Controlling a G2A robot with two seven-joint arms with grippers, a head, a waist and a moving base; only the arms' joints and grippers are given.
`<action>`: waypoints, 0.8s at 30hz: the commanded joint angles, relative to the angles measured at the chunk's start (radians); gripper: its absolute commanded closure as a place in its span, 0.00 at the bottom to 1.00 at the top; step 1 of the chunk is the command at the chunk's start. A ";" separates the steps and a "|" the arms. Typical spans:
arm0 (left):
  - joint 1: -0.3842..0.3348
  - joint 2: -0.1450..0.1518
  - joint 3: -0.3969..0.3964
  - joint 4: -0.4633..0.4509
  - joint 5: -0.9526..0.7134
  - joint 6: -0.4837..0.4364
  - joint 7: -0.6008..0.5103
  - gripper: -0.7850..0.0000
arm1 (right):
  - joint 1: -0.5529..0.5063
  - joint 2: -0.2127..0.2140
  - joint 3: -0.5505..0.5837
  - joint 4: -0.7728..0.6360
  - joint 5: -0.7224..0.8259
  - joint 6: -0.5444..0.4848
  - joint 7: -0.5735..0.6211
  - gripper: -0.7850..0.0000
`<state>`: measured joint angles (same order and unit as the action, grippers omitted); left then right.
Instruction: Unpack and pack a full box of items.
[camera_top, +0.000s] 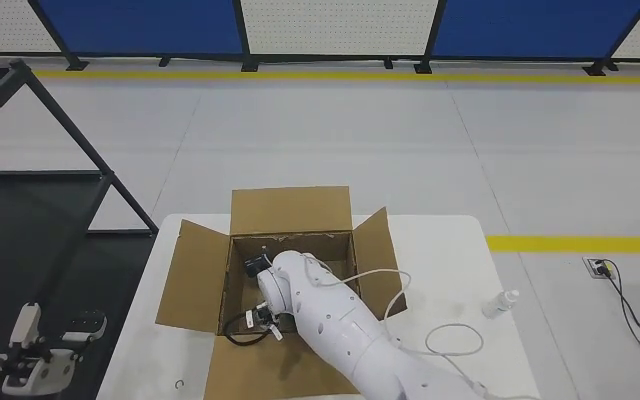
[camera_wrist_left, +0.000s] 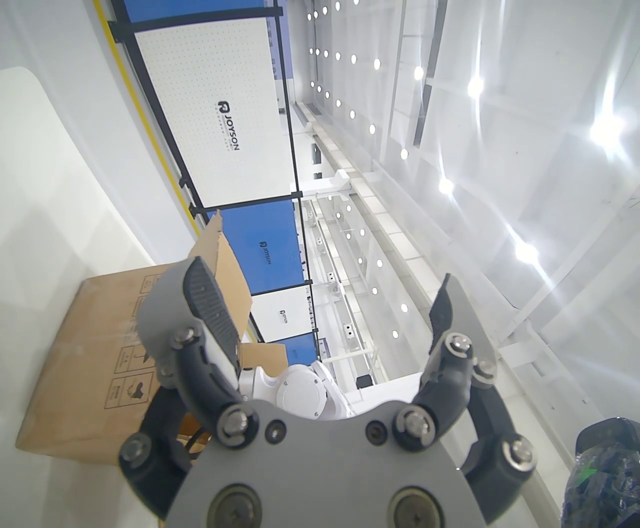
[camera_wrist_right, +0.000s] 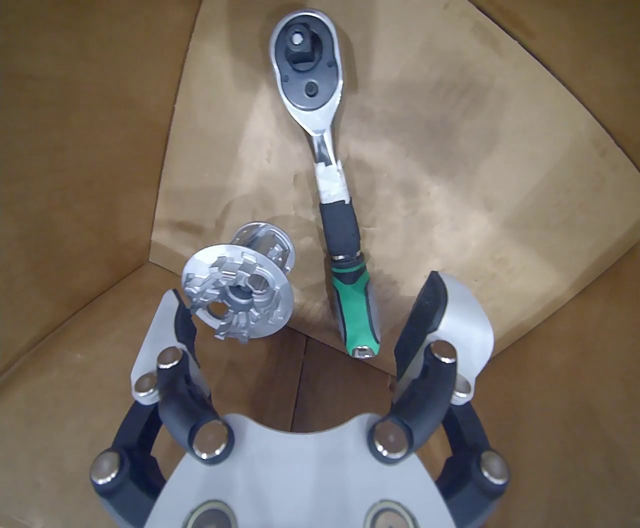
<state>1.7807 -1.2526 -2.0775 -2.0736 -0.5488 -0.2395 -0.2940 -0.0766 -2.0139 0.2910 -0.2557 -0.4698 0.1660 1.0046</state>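
Cardboard walls stand all round my right gripper, which hangs inside the open brown cardboard box with its jaws spread wide and nothing between them. On the box floor below it lies a chrome ratchet wrench with a black and green handle, flat, its round head pointing away from me and its green butt end in line with the gap between my fingers. Just beside the handle, not touching it, a silvery flanged metal part with toothed ribs stands upright, close to one of my fingertips. The box sits on the white table with its flaps folded outward. A small white bottle stands well apart from it. My left gripper is outside the box, near an outer wall, aimed up at the ceiling, fingers wide and empty.
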 joint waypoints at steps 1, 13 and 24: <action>0.000 -0.001 0.000 0.000 0.001 -0.001 -0.003 0.00 | 0.000 0.000 -0.004 0.002 -0.004 0.020 -0.002 0.00; 0.002 -0.005 -0.002 -0.001 0.009 -0.001 -0.013 0.00 | 0.023 0.003 0.000 0.008 0.001 0.099 -0.028 0.00; 0.001 -0.009 0.001 -0.003 0.017 -0.004 -0.016 0.00 | 0.008 0.003 0.010 -0.027 0.014 0.062 -0.082 0.00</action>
<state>1.7812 -1.2609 -2.0759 -2.0759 -0.5319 -0.2427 -0.3101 -0.0652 -2.0109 0.3007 -0.2849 -0.4556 0.2331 0.9264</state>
